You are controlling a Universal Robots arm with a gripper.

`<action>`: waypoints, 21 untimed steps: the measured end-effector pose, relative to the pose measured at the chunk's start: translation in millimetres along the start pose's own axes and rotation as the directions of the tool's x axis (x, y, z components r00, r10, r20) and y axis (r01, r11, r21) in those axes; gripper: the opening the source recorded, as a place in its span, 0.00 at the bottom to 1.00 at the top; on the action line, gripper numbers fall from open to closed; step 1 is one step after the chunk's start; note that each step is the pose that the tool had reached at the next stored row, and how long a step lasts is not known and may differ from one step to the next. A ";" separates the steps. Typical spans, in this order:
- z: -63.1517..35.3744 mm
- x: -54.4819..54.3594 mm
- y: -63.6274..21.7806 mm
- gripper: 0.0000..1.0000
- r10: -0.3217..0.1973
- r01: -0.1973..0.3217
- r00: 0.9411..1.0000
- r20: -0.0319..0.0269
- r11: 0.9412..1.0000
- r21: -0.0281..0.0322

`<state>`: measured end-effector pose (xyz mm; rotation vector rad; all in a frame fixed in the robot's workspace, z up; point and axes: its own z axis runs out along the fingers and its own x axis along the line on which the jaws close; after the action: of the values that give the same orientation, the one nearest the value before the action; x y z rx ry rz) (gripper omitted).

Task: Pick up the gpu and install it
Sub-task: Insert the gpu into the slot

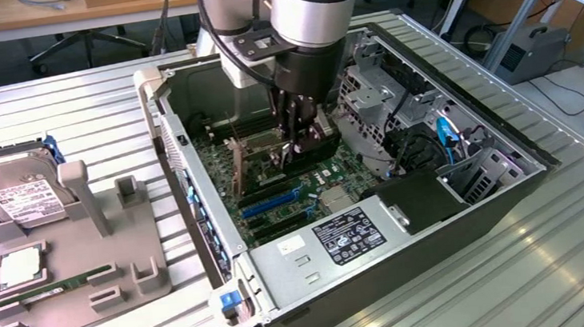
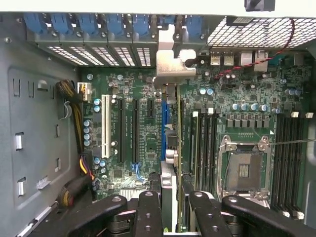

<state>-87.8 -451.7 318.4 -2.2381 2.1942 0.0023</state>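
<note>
Here the silver-and-black robot arm (image 1: 305, 18) is reaching down into the open black-and-grey computer tower case (image 1: 509, 191) that is lying on its side on the ribbed metal table (image 1: 52, 114). Its black two-fingered gripper (image 1: 299, 143) is hanging just over the green motherboard (image 1: 305, 186) and is clamping the thin green-and-black expansion card with a silvery metal bracket, the gpu (image 2: 170, 148), between its fingers (image 2: 148, 217). In the wrist view the card is standing on edge, running from between the black fingers towards the perforated rear wall of the case, with its bracket standing short of the row of blue slot clips (image 2: 89, 24). The card is lying along the long blue slot (image 2: 163, 128), beside the black slots and the white slot (image 2: 104, 126); whether it is seated fully in the slot cannot be told.

At the exterior view's left, a grey plastic holder tray (image 1: 80, 296) is resting on the table, carrying a boxy silver hard drive with a white label (image 1: 18, 194) and a narrow green memory stick (image 1: 53, 289)
</note>
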 end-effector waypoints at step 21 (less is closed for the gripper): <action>12.8 0.3 13.1 0.27 0.000 0.000 1.000 0.000 1.000 0.000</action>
<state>-100.9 -452.2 305.5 -2.2381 2.1942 0.0023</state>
